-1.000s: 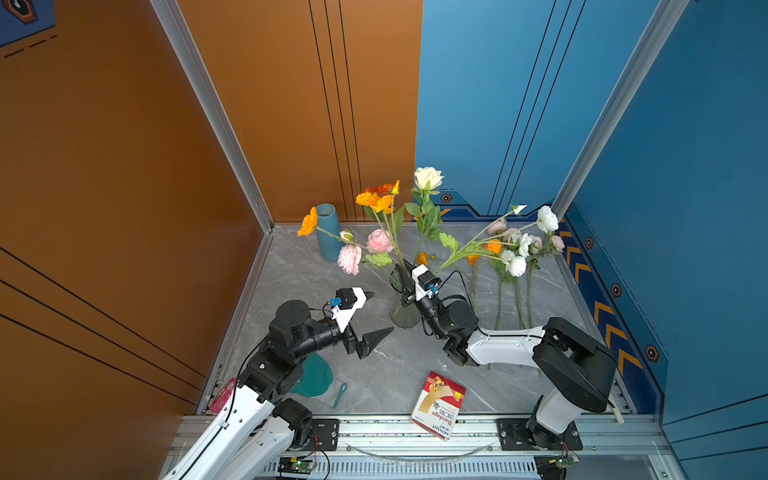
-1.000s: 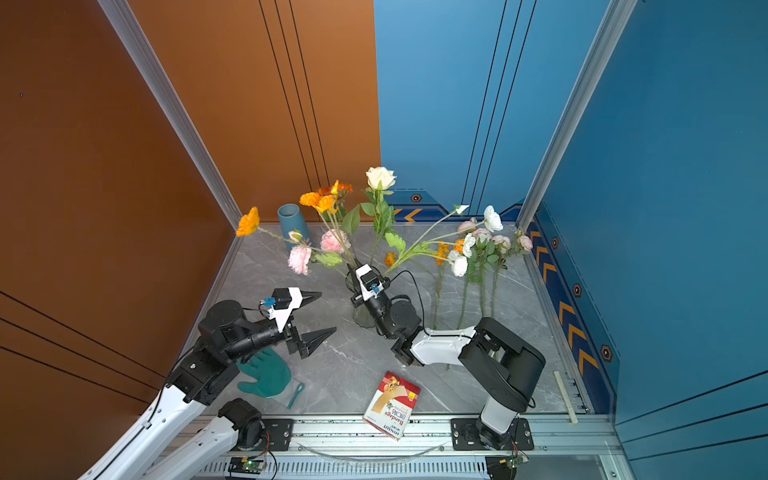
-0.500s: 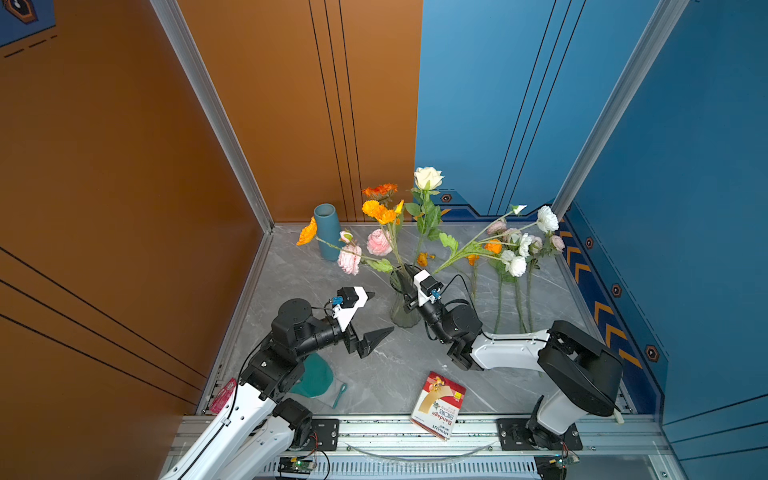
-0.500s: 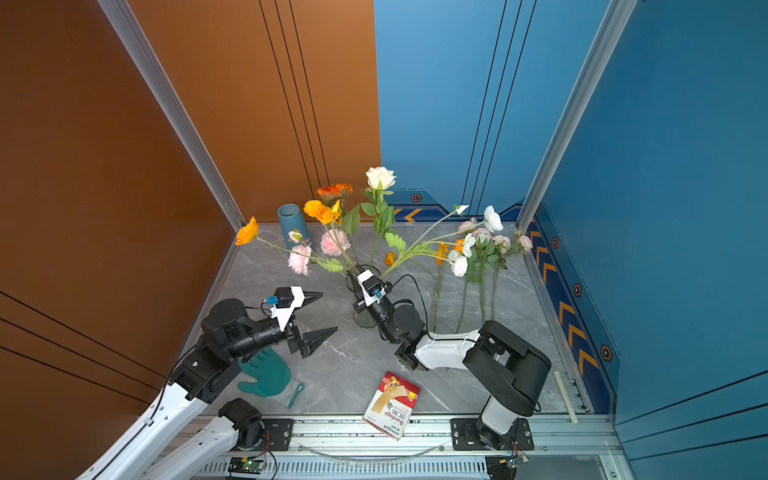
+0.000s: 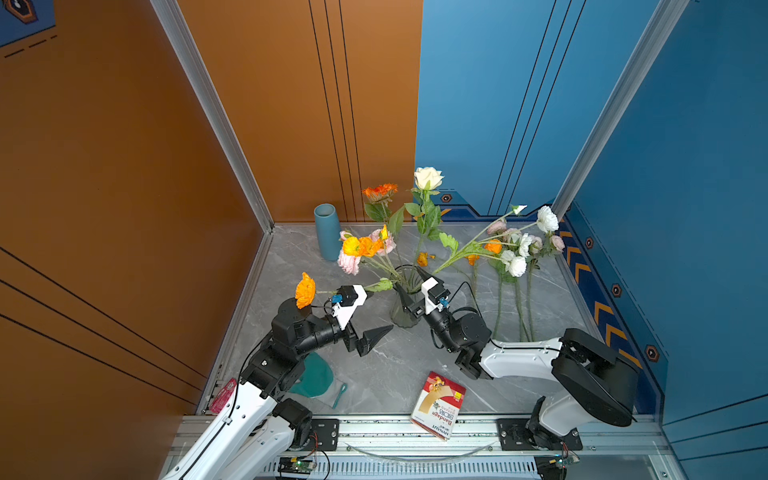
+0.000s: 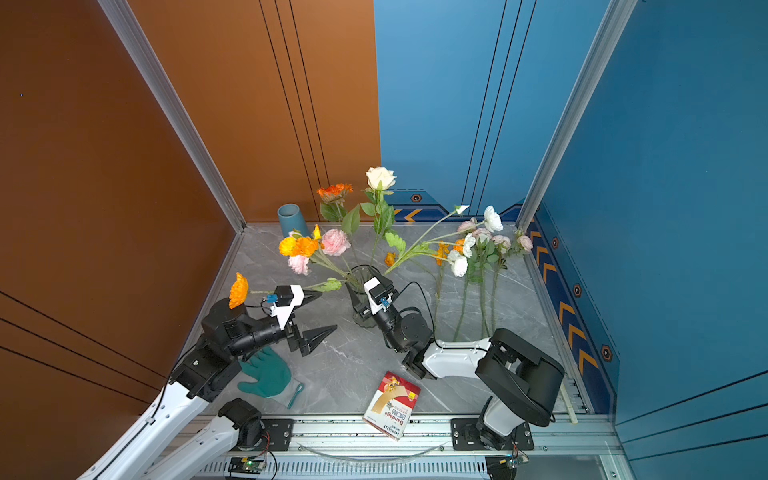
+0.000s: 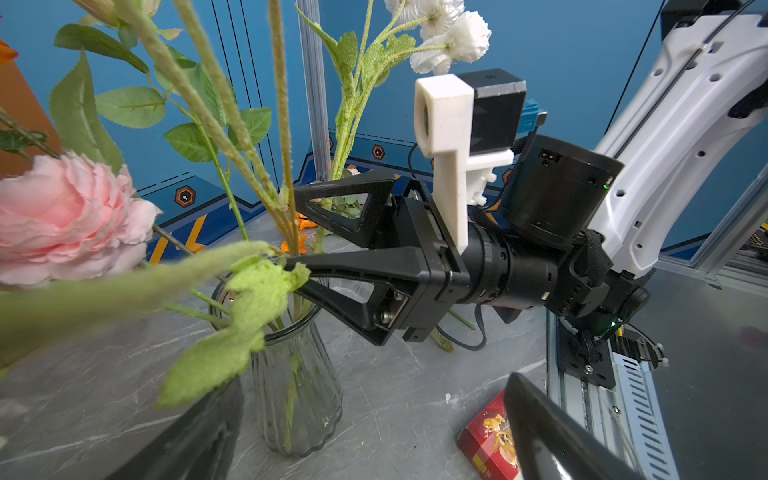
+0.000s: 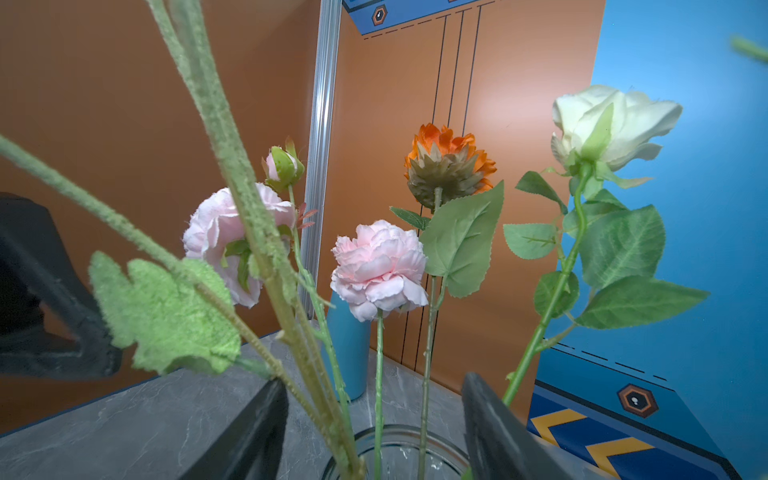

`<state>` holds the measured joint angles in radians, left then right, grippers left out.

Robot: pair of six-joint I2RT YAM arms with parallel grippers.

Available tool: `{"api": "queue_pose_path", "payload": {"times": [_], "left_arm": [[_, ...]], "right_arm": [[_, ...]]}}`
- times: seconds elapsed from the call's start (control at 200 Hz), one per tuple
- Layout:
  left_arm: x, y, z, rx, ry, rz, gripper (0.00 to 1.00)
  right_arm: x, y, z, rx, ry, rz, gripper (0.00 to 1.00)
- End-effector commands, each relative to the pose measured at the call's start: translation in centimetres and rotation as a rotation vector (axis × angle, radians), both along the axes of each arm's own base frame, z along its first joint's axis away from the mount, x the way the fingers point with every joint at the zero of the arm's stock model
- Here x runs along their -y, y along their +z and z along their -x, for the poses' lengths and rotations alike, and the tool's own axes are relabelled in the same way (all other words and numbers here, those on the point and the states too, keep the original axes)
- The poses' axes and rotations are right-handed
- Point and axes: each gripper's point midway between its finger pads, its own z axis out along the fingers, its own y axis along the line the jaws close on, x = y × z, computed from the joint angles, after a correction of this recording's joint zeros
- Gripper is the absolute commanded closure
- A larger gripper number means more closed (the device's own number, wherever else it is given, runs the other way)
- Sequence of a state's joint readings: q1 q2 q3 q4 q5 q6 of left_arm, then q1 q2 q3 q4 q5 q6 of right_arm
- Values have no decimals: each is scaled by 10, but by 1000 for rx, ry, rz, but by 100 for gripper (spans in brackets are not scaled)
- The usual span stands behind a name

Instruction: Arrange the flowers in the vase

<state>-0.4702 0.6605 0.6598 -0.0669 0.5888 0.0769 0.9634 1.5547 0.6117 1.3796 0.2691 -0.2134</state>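
Note:
A clear glass vase (image 5: 405, 305) (image 6: 360, 301) stands mid-table holding several flowers: an orange-yellow bunch (image 5: 361, 246), pink blooms (image 8: 378, 268), an orange one (image 8: 449, 164), a white rose (image 5: 428, 178) and a white spray (image 5: 546, 218). One orange bloom (image 5: 305, 289) hangs over my left arm. More flowers (image 5: 515, 266) lie on the table to the right. My right gripper (image 5: 409, 279) (image 8: 374, 399) is open at the vase mouth, stems standing loose between its fingers. My left gripper (image 5: 380, 307) (image 7: 374, 395) is wide open left of the vase, holding nothing.
A blue cylinder (image 5: 327, 232) stands at the back left by the orange wall. A red bandage box (image 5: 438, 405) lies at the front edge. A green glove (image 6: 266, 372) and a small teal spoon (image 6: 295, 395) lie under my left arm.
My right gripper's fingers have spread apart around the stems. The orange-yellow bunch has tipped down and to the left, its lone bloom sinking onto my left arm. The left arm has stayed still.

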Motion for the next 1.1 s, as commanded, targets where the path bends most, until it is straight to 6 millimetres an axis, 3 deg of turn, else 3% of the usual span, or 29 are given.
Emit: {"api": "queue_pose_path", "payload": {"times": [0.0, 0.255, 0.42, 0.661, 0.901, 1.091], "left_arm": [[2, 1, 1, -9, -19, 16, 2], [0, -4, -4, -26, 17, 11, 2], [5, -18, -9, -89, 49, -43, 2], [19, -43, -3, -124, 74, -132, 2], [22, -65, -6, -141, 122, -206, 1], [22, -93, -24, -154, 215, -209, 2]], "right_arm": [[11, 6, -2, -58, -36, -33, 29], [10, -4, -11, -290, -49, 135, 18], [16, -11, -14, -477, -13, 205, 10], [42, -19, -14, -605, -48, 188, 7], [40, -32, 1, -710, 17, 247, 7], [62, -29, 19, -706, -2, 216, 6]]}}
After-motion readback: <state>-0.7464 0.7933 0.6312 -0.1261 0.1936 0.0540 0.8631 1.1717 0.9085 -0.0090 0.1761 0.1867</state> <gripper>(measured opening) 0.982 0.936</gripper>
